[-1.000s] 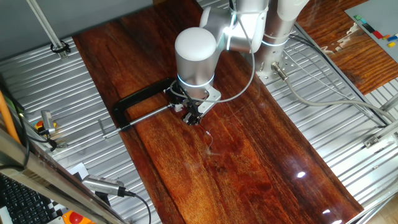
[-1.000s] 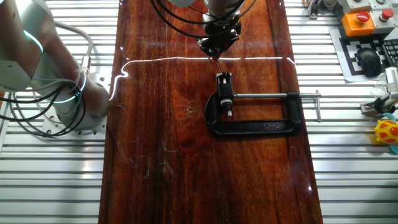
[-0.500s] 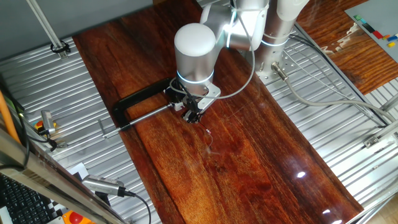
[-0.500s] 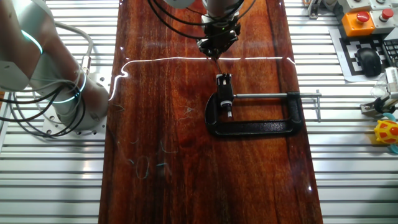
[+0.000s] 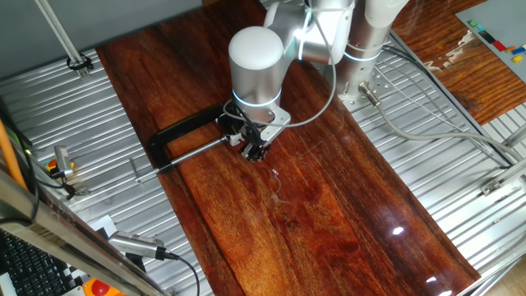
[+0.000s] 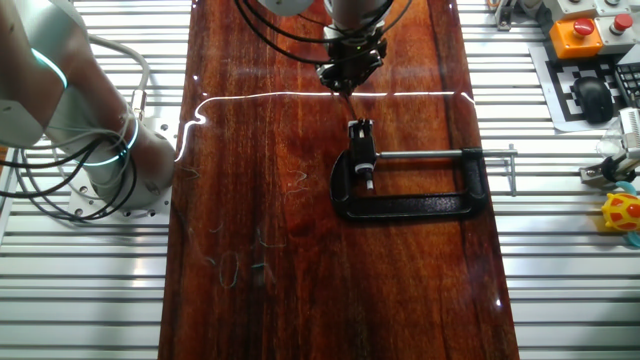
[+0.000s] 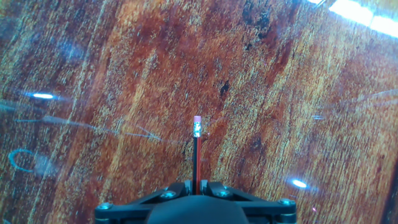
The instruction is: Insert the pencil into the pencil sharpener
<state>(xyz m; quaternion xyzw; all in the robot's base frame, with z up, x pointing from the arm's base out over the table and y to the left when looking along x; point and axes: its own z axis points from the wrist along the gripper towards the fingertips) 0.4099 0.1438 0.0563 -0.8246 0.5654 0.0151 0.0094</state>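
1. The pencil (image 7: 196,155) is held by the gripper (image 7: 196,186) near the bottom middle of the hand view. The jaws are closed tight on it.
2. The pencil is seen as a thin dark red stick with a pale pink end at the top. It points away from the fingers, over the wooden board (image 7: 93,93).
3. In the other fixed view, the gripper (image 6: 346,84) is seen in the upper middle of the frame. A bit of the pencil (image 6: 349,95) is seen sticking down from it.
4. The pencil sharpener (image 6: 367,167) is a tiny black block. It is gripped in the black clamp (image 6: 410,205), just right of the middle of the frame, below the gripper and apart from it.
5. In one fixed view, the gripper (image 5: 256,153) is seen just beside the clamp (image 5: 185,136), left of the middle. The sharpener is hidden there by the arm (image 5: 259,62).
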